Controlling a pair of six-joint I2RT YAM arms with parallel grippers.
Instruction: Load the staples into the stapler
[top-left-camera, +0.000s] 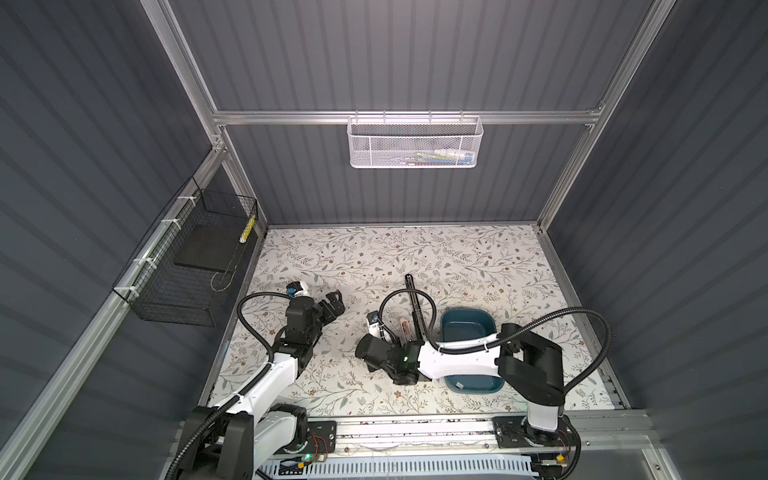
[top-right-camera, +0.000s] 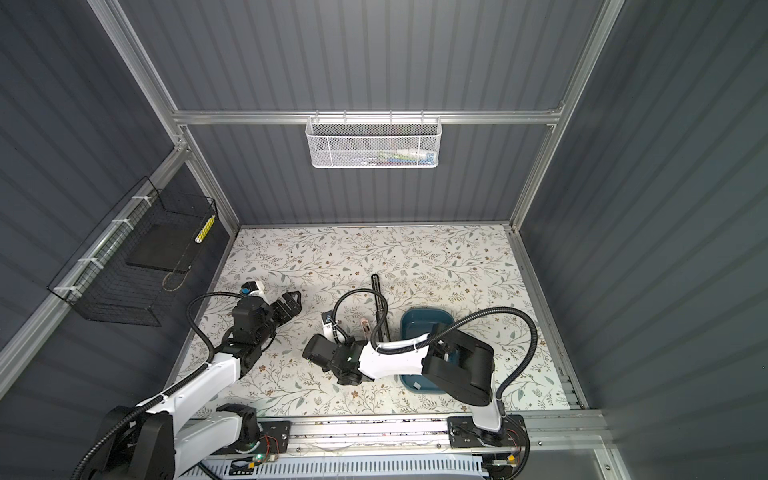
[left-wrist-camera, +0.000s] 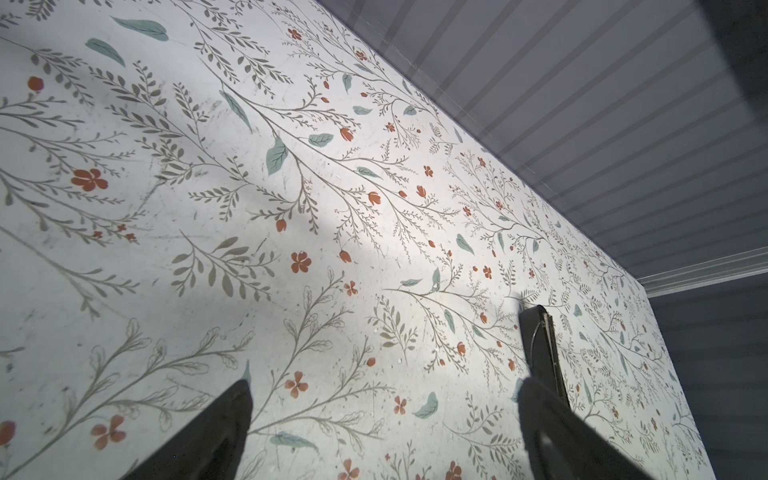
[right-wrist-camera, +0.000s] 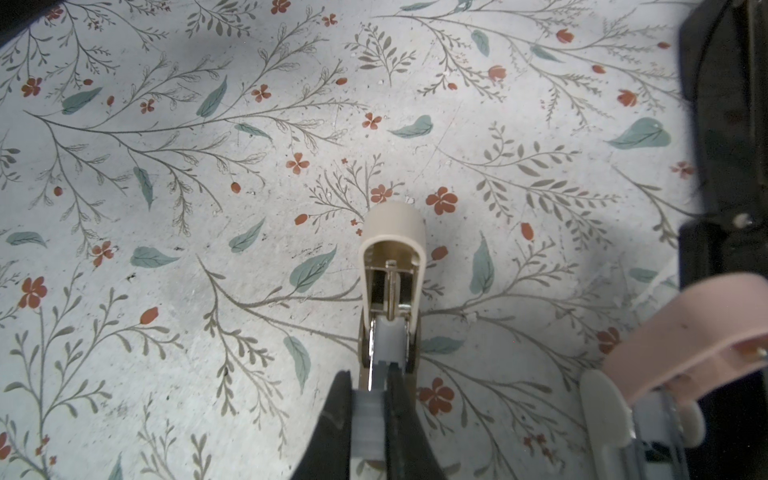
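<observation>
In the right wrist view my right gripper is shut on a pale grey strip of staples. The strip points into the rear of a small cream stapler that lies open on the table, its metal channel showing. In both top views the right wrist hides this stapler and the fingers. My left gripper stands open over bare table on the left, holding nothing. A small pale thing shows in the blue tub.
A pink stapler lies right beside the cream one. A long black stapler lies opened out behind it. A blue tub sits under the right arm. Wire baskets hang on the walls.
</observation>
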